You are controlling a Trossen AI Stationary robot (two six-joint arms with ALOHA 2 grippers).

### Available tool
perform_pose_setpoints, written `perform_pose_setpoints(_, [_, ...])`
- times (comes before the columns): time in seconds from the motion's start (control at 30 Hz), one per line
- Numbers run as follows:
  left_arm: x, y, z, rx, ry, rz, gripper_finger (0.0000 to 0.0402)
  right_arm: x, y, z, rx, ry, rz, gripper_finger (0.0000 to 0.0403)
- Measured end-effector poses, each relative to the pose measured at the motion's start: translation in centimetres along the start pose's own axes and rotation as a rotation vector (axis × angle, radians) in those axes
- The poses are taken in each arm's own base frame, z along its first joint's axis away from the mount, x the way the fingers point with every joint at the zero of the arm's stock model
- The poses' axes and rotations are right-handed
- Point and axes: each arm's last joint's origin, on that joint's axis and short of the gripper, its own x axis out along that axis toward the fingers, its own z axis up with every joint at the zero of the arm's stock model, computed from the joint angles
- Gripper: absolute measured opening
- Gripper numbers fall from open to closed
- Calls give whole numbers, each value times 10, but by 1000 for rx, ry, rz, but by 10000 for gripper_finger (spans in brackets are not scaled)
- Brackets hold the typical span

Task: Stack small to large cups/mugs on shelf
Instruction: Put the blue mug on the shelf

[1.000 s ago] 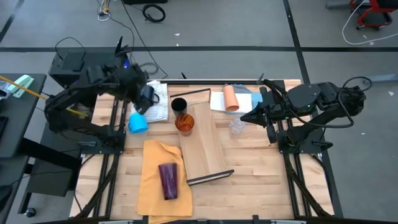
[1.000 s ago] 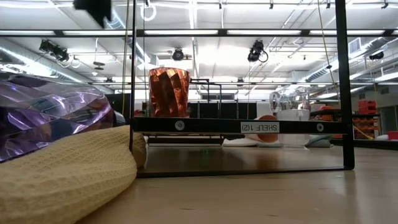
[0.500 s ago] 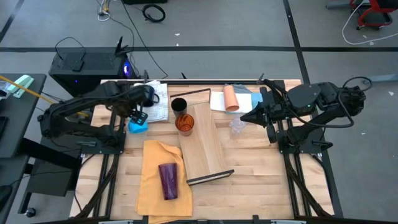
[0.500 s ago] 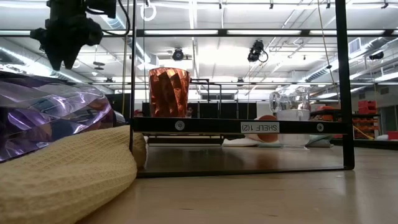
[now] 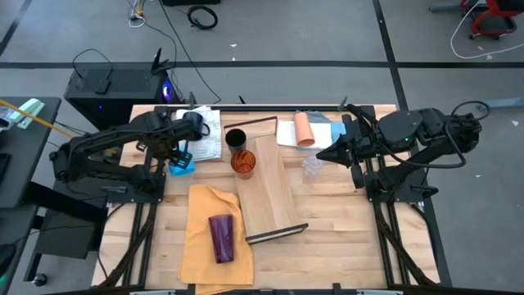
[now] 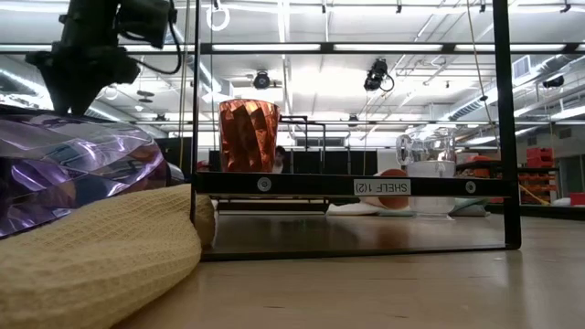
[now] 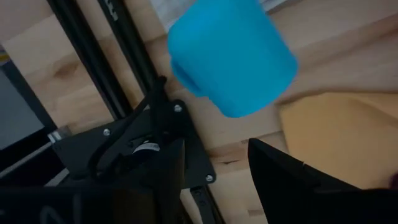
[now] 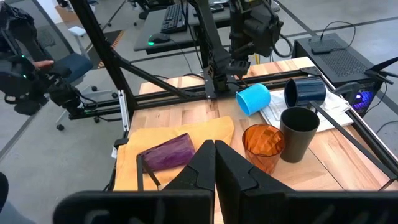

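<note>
A bright blue mug [image 5: 182, 165] lies on its side on the table at the left; it also shows in the left wrist view [image 7: 231, 57]. My left gripper [image 5: 181, 150] is open just above it, touching nothing; its fingers [image 7: 280, 180] frame bare tabletop below the mug. An orange tumbler [image 5: 242, 164] stands on the far end of the pale shelf plank [image 5: 274, 201]. A black cup [image 5: 236, 138] stands behind it. A purple tumbler [image 5: 222, 238] lies on a mustard cloth. My right gripper [image 5: 322, 156] is shut and empty, beside the clear cups [image 5: 312, 168].
A peach cup [image 5: 304, 129] lies on folded cloths at the back. A navy mug [image 8: 306, 91] lies on papers behind the black cup. Dark frame bars [image 5: 151, 176] run along the table's left side next to the blue mug. Bare tabletop lies near right [image 5: 344, 238].
My left gripper has come down from high over the table's far left and toward the near-left, ending just above the blue mug. The mug and the other cups have stayed where they were.
</note>
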Motion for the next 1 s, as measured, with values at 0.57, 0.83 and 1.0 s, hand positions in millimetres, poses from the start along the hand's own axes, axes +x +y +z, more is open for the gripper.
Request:
perform_pose_setpoints(0.57, [16, -14, 9, 20, -75, -120, 229, 0, 0, 0, 9, 0, 0, 9])
perform_pose_setpoints(0.83, [15, -27, -2, 313, -122, -105, 291, 0, 0, 0, 18, 0, 0, 9])
perform_pose_setpoints(1.0, [14, -33, -11, 411, -154, -65, 312, 0, 0, 0, 18, 0, 0, 9])
